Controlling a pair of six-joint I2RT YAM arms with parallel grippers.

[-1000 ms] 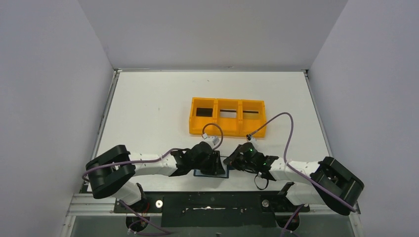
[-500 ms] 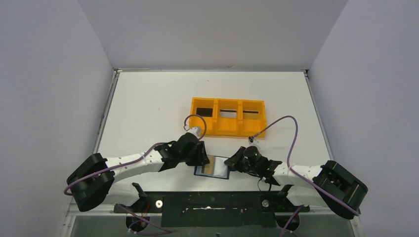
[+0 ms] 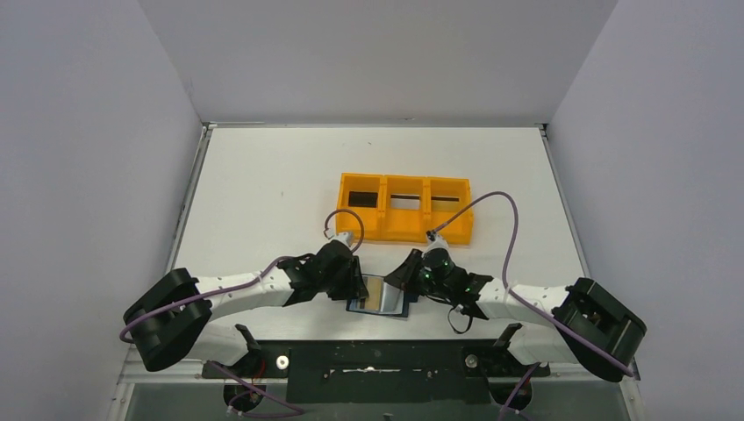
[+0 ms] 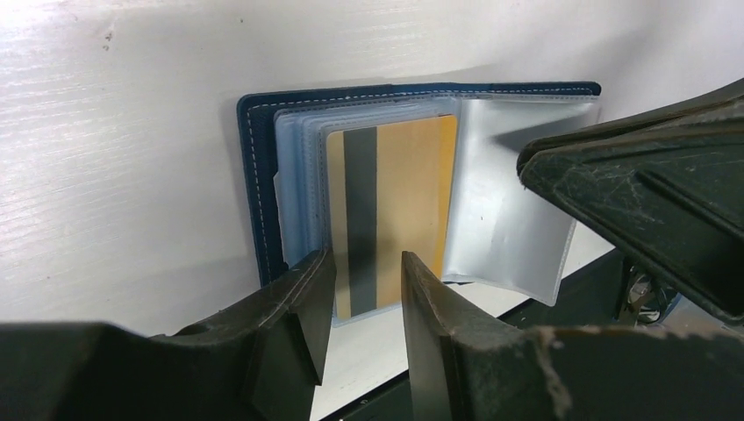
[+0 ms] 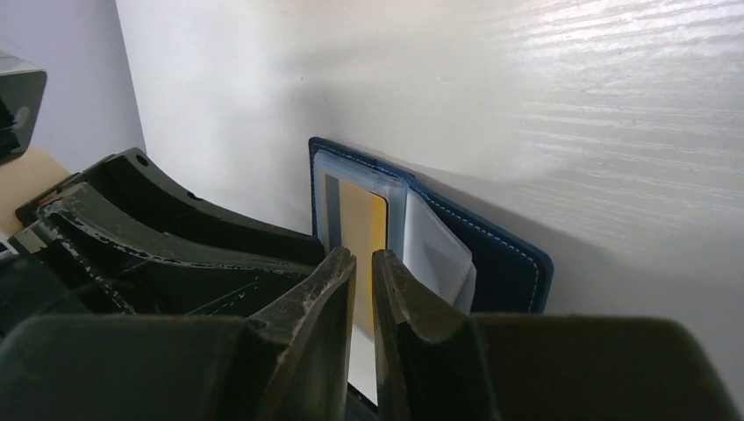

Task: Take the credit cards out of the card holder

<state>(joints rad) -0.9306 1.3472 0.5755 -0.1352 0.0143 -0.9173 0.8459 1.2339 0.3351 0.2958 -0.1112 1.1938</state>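
Lying open, card holder (image 4: 254,175) shows striped credit card (image 4: 408,202).

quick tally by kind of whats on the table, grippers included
card holder: 1
credit cards showing: 4 (one gold with a dark stripe in the holder, three in the orange tray; any others are hidden in the sleeves)
orange tray: 1
grippers: 2, left gripper and right gripper
total: 8

Navy card holder (image 4: 256,193), stitched edge: lies open flat, near the orange tray (image 3: 404,231), on its near side. Gold credit card (image 4: 386,210) with dark stripe: sits tucked inside it, back showing.
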